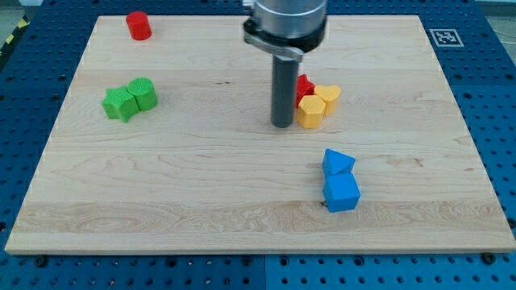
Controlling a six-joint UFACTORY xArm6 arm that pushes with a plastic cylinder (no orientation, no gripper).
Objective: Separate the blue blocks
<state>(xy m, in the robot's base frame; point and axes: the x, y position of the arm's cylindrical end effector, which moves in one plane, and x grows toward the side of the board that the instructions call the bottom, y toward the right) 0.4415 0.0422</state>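
Observation:
Two blue blocks touch each other right of the board's middle, toward the view's bottom: a blue triangular block (337, 162) above a blue cube (342, 192). My tip (282, 125) stands on the board near the centre, up and to the left of the blue pair and well apart from them. It is just left of a yellow block.
Two yellow blocks (310, 110) (327, 96) and a partly hidden red block (304, 84) cluster right of my tip. Two green blocks (120, 104) (143, 93) touch at the left. A red cylinder (139, 25) stands at the top left. The wooden board (201, 201) lies on a blue pegboard table.

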